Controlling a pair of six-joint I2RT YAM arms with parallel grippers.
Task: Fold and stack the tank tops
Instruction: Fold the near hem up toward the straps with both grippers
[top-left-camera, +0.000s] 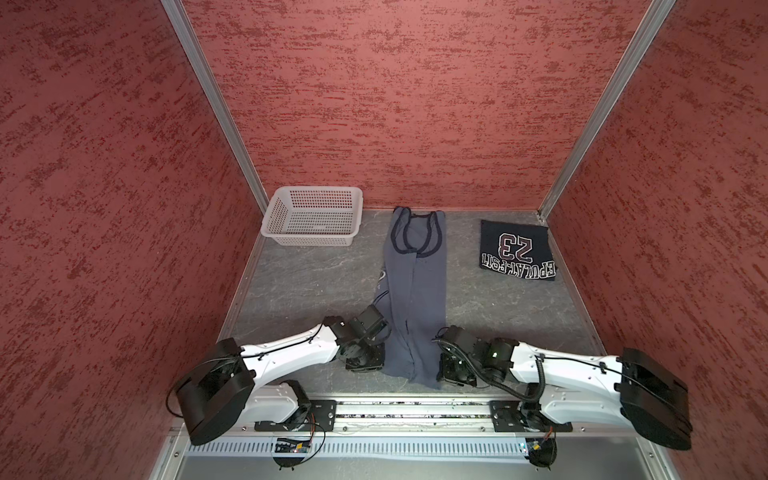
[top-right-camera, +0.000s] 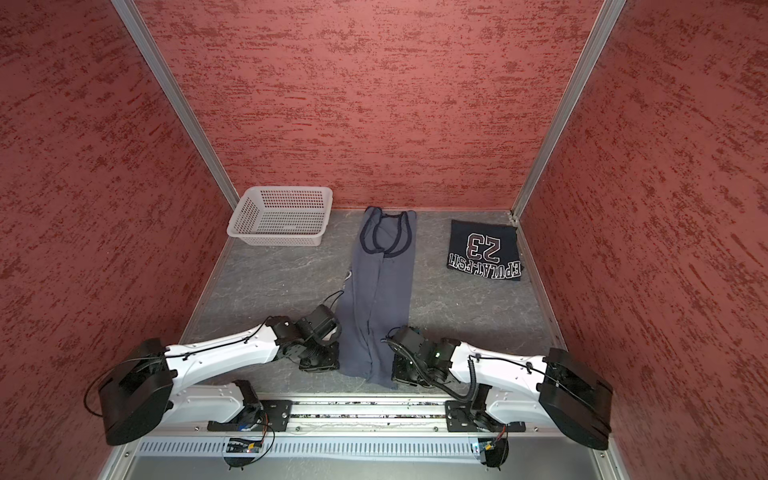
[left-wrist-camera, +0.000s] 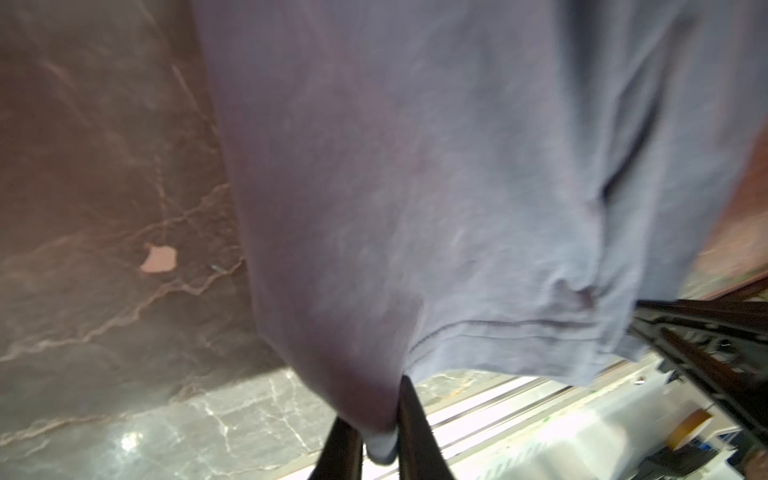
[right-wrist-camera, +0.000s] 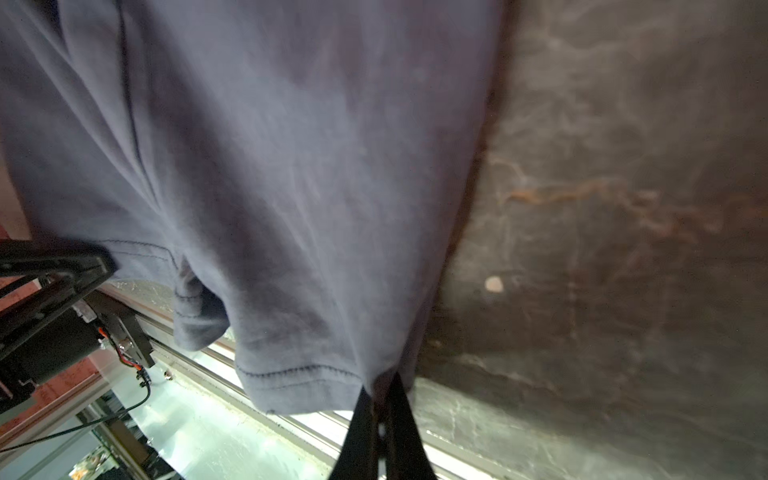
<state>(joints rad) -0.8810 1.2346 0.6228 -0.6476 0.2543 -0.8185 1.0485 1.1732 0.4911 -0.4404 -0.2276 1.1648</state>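
Two tank tops lie on the grey, marble-veined desk (top-left-camera: 291, 282), one finished and one part-way, to judge by their shapes. Farthest left, a white plastic basket (top-left-camera: 309, 240) with perforated walls stands in the back corner, well apart from the cloth.

Next comes the left arm (top-left-camera: 291, 351), reaching in low at the near left corner of the grey-blue tank top (top-left-camera: 417, 291). The left wrist view shows the left jaws narrowed onto a bunched corner of the hem, with a nub of soft knit poking out between them.

The grey-blue tank top runs down the middle of the desk as a long narrow strip. Its dark-trimmed straps point toward the back wall and its stitched hem lies nearest the robot. The sides look folded inward, with a lengthwise ridge where the layers overlap. The fabric is a thin, limp jersey that creases softly.

At the strip's other near corner the right arm (top-left-camera: 552, 365) mirrors the left, and the right wrist view shows the right jaws pinched tight on the double-stitched hem edge. Holding both hem corners at once probably serves to carry the hem evenly toward the straps, so the strip halves without skewing.

Farthest right, the navy tank top (top-left-camera: 517, 251) rests near the back right corner as a flat, squarish packet with its "23" and lettering facing up. It likely waits there as the base of the stack.
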